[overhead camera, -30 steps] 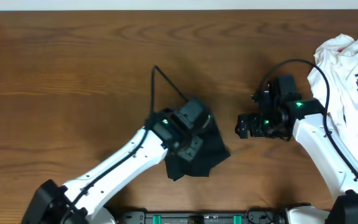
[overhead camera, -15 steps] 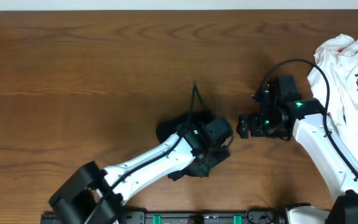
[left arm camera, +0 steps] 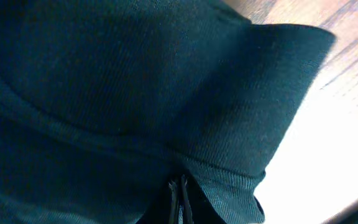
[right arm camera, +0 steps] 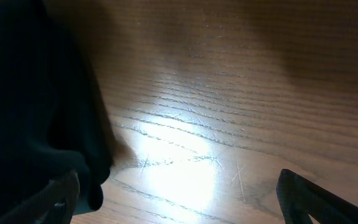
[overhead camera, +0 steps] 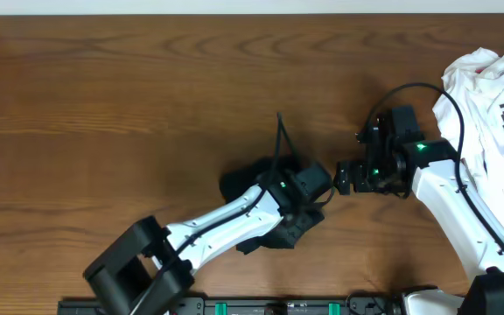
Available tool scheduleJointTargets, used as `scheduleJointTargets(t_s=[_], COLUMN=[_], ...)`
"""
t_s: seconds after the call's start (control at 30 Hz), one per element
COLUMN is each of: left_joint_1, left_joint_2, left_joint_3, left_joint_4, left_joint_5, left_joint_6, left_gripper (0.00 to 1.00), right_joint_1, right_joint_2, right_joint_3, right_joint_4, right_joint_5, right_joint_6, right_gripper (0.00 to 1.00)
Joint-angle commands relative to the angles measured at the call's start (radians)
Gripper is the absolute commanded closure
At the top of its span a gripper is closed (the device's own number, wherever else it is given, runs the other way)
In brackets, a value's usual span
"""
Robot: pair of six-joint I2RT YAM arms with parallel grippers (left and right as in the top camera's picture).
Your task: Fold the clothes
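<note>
The black shirt (overhead camera: 241, 182) lies bunched on the wooden table (overhead camera: 103, 105), near the front middle. My left gripper (overhead camera: 315, 199) is over the shirt's right side, its arm lying across the cloth. In the left wrist view the black shirt (left arm camera: 135, 81) fills most of the frame. The left gripper (left arm camera: 179, 190) is shut there, with a hemmed fold of the shirt under its tips. My right gripper (overhead camera: 338, 177) hovers just right of the shirt and stands open. The right wrist view shows its fingers (right arm camera: 316, 193) wide apart over bare wood, with the shirt (right arm camera: 30, 93) by the left finger.
A crumpled white garment (overhead camera: 488, 96) with black print lies at the table's right edge, beside the right arm. The two grippers are very close to each other. Bare wood (right arm camera: 216, 124) stretches to the left and back of the shirt.
My left arm swung to the right across the shirt, bringing its gripper close to the right gripper. Most of that move happened early; lately it only crept further. The right arm has stayed still.
</note>
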Motion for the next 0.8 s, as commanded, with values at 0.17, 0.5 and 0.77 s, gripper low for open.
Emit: scheduleJointTargets(t_s=[0.17, 0.5, 0.77], left_joint_1=[0.0, 0.014, 0.082], left_joint_2=[0.048, 0.059, 0.06], left_joint_3=[0.002, -0.003, -0.003], left_joint_4=[0.0, 0.116, 0.138], left_joint_5=[-0.002, -0.067, -0.076], left_joint_6=[-0.012, -0.051, -0.058], left_gripper=[0.94, 0.94, 0.94], right_joint_1=[-0.005, -0.005, -0.005], right_joint_2=[-0.013, -0.013, -0.013], right_joint_3=[-0.005, -0.005, -0.005], right_joint_4=[-0.001, -0.001, -0.001], right_joint_5=[0.004, 0.004, 0.004], right_joint_6=[0.006, 0.006, 0.006], right_gripper=[0.01, 0.01, 0.01])
